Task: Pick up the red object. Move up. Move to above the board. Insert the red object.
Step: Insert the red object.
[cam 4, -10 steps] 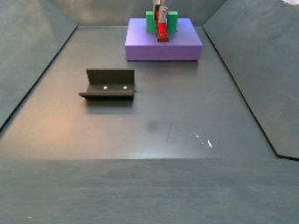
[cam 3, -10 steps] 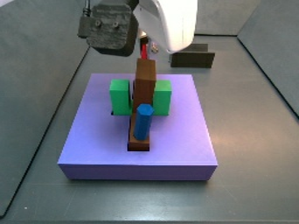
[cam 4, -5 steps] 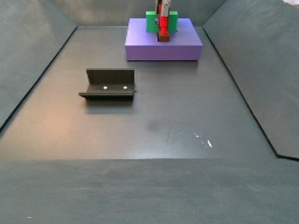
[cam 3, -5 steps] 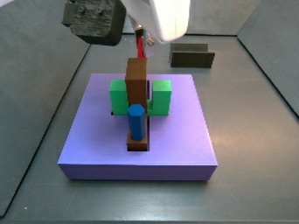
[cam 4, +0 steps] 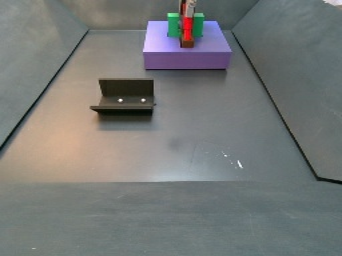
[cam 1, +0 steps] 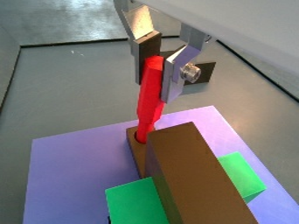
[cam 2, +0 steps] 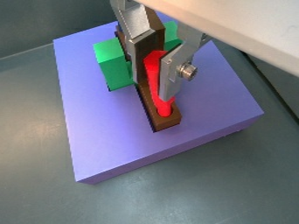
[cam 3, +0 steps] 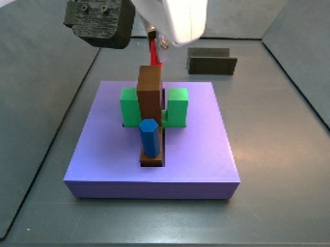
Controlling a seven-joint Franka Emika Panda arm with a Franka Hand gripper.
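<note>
My gripper point(cam 1: 159, 63) is shut on the red object point(cam 1: 149, 94), a slim red peg held tilted. It hangs over the far part of the lavender board point(cam 1: 70, 166). The peg's lower end meets the hole at the low end of the brown block point(cam 2: 165, 112). In this wrist view the gripper point(cam 2: 156, 63) straddles the red peg point(cam 2: 158, 83) above the board point(cam 2: 105, 131). A side view shows the gripper point(cam 3: 154, 39), the peg point(cam 3: 156, 50) and the board point(cam 3: 194, 154). Another side view shows the board point(cam 4: 187, 55) far off and the peg point(cam 4: 187, 30).
Green blocks point(cam 3: 133, 106) flank the tall brown block point(cam 3: 152, 92) on the board. A blue peg point(cam 3: 151, 137) stands upright in its near end. The fixture point(cam 4: 123, 97) stands on the dark floor, also showing behind the board point(cam 3: 211, 64). Walls ring the floor.
The gripper with the red peg has risen a little above the brown block since a second ago. It has hardly moved in the last half second.
</note>
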